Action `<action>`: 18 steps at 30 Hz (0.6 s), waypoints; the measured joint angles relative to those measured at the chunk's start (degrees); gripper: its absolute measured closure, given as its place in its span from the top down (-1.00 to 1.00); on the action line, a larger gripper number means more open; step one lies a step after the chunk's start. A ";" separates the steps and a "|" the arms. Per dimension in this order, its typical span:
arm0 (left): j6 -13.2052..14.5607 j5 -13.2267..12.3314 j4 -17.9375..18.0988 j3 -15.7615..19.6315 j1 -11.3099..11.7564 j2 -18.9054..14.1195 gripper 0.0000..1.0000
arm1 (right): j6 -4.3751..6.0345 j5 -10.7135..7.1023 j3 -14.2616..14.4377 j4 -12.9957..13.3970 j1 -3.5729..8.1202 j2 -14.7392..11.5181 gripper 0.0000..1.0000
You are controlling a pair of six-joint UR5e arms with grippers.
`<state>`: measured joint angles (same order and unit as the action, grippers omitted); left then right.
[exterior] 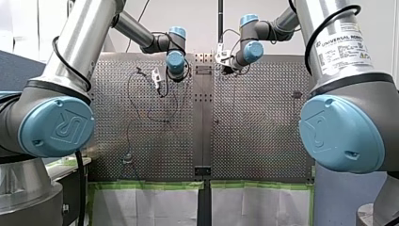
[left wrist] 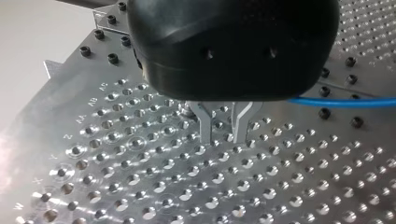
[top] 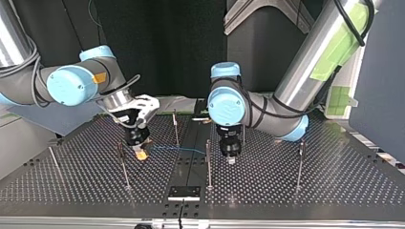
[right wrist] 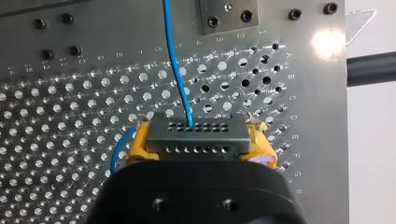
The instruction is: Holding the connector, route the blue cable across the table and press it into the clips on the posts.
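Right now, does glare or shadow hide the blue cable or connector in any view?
Right wrist view: one glare patch on the table, clear of the blue cable and the connector. Left wrist view: sheen across the table, cable plain. Top view: dark backdrop, cable thin yet visible. Front view: cable too thin to follow.

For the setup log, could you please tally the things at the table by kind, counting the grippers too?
Posts: 6, as far as the top view shows
Blue cable: 1
Connector: 1, held by my right gripper
Grippers: 2, my right gripper and my left gripper
Total: 10
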<state>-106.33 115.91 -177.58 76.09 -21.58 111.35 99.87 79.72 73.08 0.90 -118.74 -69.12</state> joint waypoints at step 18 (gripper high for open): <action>-0.47 0.38 -4.69 0.01 -0.52 -2.08 0.67 | 0.03 -0.07 0.01 -0.10 -0.39 -0.02 -1.00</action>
<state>-106.81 116.30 -182.27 76.11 -22.10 109.27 99.90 79.65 73.09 0.80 -119.13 -69.14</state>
